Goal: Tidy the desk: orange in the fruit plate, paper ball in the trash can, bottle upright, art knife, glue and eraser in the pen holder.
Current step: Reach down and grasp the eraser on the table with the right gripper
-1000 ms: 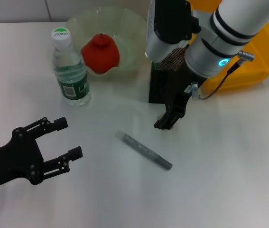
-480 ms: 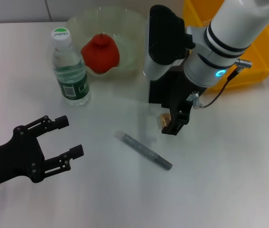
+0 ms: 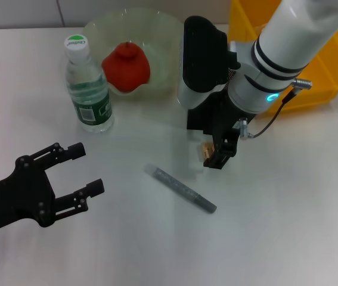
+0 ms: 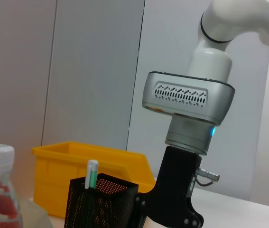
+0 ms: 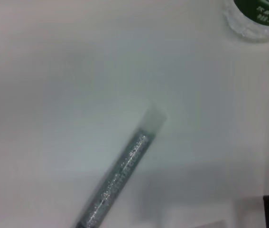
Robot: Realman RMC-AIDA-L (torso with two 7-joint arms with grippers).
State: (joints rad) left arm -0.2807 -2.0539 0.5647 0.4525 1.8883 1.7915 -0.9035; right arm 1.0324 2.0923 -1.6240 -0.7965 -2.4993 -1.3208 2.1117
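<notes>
My right gripper [image 3: 214, 157] hangs just in front of the black mesh pen holder [image 3: 199, 113] and is open at a small tan eraser [image 3: 207, 149] that lies on the table. A grey glittery stick [image 3: 180, 189] lies on the table in front of it and also shows in the right wrist view [image 5: 120, 173]. The water bottle [image 3: 89, 83] stands upright at the back left. The red-orange fruit [image 3: 126, 65] sits in the pale glass plate [image 3: 163, 36]. My left gripper [image 3: 76, 173] is open and empty at the near left.
A yellow bin [image 3: 318, 74] stands at the back right, behind my right arm. In the left wrist view the pen holder [image 4: 101, 204] holds a white-tipped stick [image 4: 91, 183], with the yellow bin [image 4: 72, 164] behind it.
My right gripper has lowered toward the table by the eraser and shifted slightly to the right. The left arm has barely moved.
</notes>
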